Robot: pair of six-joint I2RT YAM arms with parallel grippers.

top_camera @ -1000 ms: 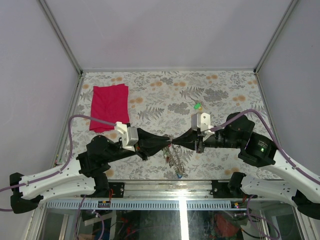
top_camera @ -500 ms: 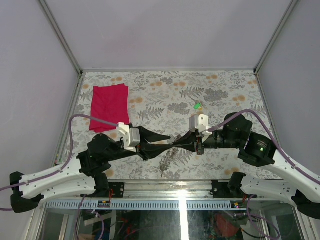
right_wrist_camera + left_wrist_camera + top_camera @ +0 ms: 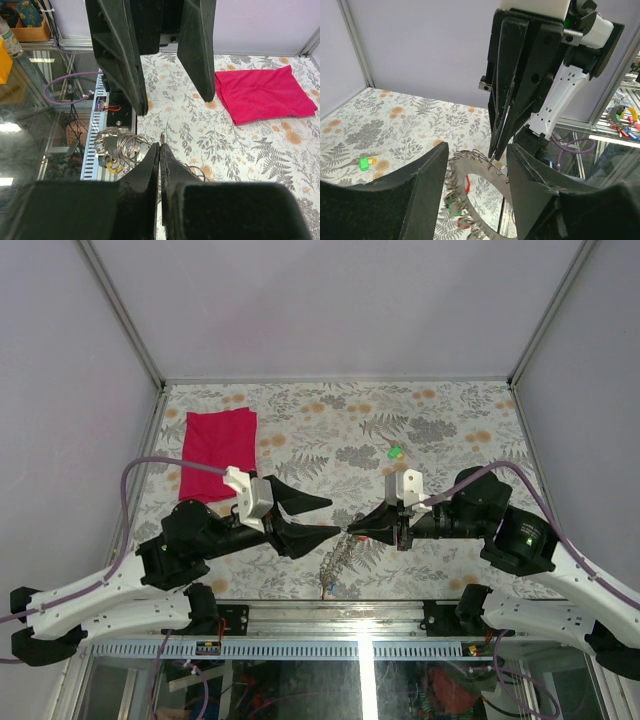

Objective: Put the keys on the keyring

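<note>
The right gripper (image 3: 350, 530) has its two fingers pressed together, and in the left wrist view the tips (image 3: 490, 161) come down onto the upper rim of the keyring (image 3: 471, 165), pinching it there. From above, the keyring (image 3: 338, 558) is seen nearly edge-on, reaching from that pinch toward the near edge of the table (image 3: 440, 420). It lies well to the right of the red cloth (image 3: 218, 452) and nearer the arm bases than the cloth is.

The left gripper (image 3: 335, 516) comes in from the cloth's side with its fingers spread apart and nothing between the pads. Its nearer fingertip (image 3: 340, 530) ends just beside the right gripper's closed tip. I cannot tell whether the two touch. In its own camera the flat grey ring fills the gap between the two black fingers, a little beyond them. Small wire loops fringe the rim, and keys with green and red heads (image 3: 454, 209) hang on the ring's left side.

The right wrist view shows loops and a yellow-headed key (image 3: 114, 167) bunched to the left of the closed fingers (image 3: 150, 165). The left gripper's open fingers (image 3: 117, 55) stand tall ahead, with the red cloth (image 3: 265, 95) off to the right behind them.

One loose green key (image 3: 396, 452) lies on the patterned table with a yellow-headed one right beside it. It is far to the right of the cloth, level with the cloth's middle, and apart from the keyring.
</note>
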